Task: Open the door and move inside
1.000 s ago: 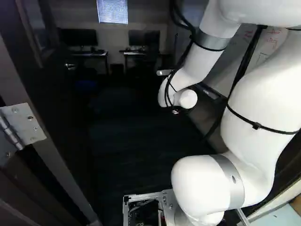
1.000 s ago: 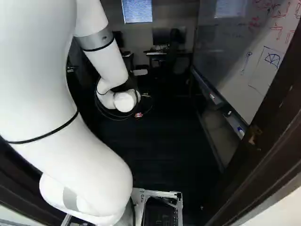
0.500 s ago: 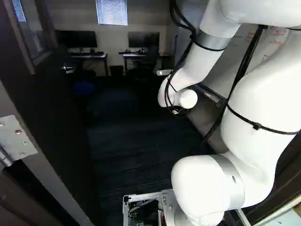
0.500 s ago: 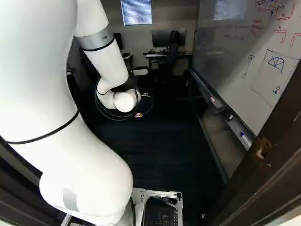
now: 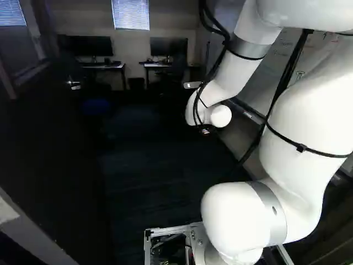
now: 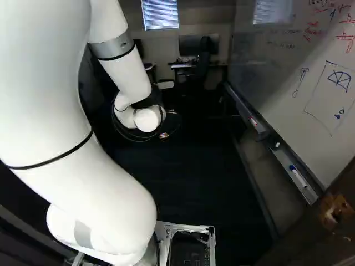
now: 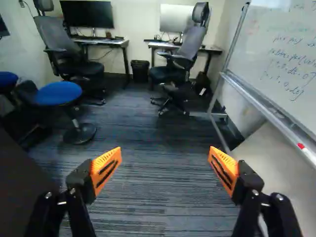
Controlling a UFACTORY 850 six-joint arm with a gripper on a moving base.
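Base (image 6: pixel 201 228) farther forward than before beside the open door (image 5: pixel 49 149), pincer (image 7: pixel 165 165) wide apart and empty

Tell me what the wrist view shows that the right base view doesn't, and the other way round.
Only the wrist view: the open claw with its orange pads, and a round stool with a blue seat.

Only the right base view: the arm's big white links, the window with blinds on the far wall, and the dark door frame at that view's right.

Both: the whiteboard with writing, and a desk with a monitor and an office chair.
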